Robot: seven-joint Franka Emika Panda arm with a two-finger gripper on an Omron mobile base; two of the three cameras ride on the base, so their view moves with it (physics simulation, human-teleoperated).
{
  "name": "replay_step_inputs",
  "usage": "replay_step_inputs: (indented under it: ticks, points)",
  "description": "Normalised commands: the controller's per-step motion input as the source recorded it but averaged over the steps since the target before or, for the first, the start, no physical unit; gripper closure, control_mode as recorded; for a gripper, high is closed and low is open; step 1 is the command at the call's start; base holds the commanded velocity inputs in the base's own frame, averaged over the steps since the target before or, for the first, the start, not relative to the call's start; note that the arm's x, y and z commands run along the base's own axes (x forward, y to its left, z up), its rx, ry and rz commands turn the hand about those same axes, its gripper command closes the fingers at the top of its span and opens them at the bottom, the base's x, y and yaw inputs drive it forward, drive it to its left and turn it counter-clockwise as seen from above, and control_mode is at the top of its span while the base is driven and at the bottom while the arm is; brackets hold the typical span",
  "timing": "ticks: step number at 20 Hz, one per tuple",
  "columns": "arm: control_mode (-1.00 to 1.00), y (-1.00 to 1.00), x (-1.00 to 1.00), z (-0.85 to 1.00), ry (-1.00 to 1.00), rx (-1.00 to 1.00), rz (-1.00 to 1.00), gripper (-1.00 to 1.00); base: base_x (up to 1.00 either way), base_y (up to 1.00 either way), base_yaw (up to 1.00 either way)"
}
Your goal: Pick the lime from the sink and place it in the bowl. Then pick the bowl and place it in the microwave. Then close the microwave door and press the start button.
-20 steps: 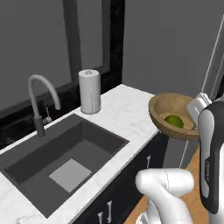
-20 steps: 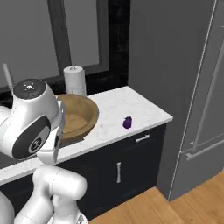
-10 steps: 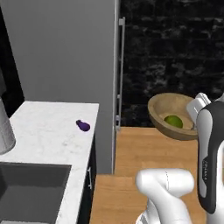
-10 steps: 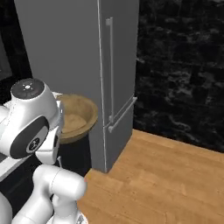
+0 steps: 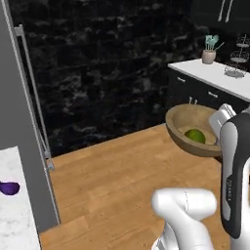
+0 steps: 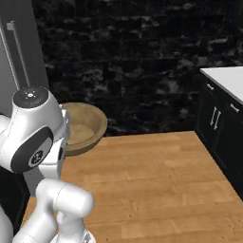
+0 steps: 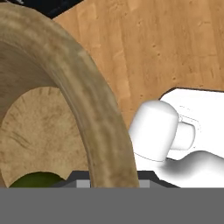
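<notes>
While a black stone wall (image 5: 112, 63) is filling the far side of the room, a wooden floor (image 6: 156, 185) is spreading out below it toward the near edge. A tall grey refrigerator (image 5: 22, 146) is standing at the left in the left base view, its long bar handle running down its front. A white-topped table (image 5: 215, 75) over dark cabinets is running along the far right, carrying a small pot of utensils (image 5: 210, 51) and a wire rack (image 5: 238, 61). Another pale marble table (image 5: 14, 219) is showing at the near left, with a small purple thing (image 5: 9, 188) lying on it.

The white arm (image 5: 237, 180) is rising at the near right and is carrying the bowl (image 5: 193, 136) up in the air, well above the floor and tilted a little. In the hand view the bowl's thick tan rim (image 7: 94, 109) is running down between the finger tips at the bottom edge, so the claw (image 7: 111, 181) is standing narrow and pinching that rim. The lime (image 5: 195, 135) is lying inside the bowl, low on its lighter inner surface and close to the side where the arm is holding it; in the hand view it is peeking up green at the bottom left.
</notes>
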Motion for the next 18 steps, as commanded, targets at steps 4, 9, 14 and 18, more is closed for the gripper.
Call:
replay_step_inputs:
  ticks: [4, 9, 14, 18]
  points:
    - [1.00, 0.00, 0.00, 0.00, 0.00, 0.00, 0.00, 1.00, 0.01, -0.08, -0.84]
    - [1.00, 0.00, 0.00, 0.00, 0.00, 0.00, 0.00, 1.00, 0.01, -0.05, -0.85]
    - [1.00, 0.00, 0.00, 0.00, 0.00, 0.00, 0.00, 1.00, 0.05, -0.07, -0.81]
    - [1.00, 0.00, 0.00, 0.00, 0.00, 0.00, 0.00, 1.00, 0.11, -0.17, -0.76]
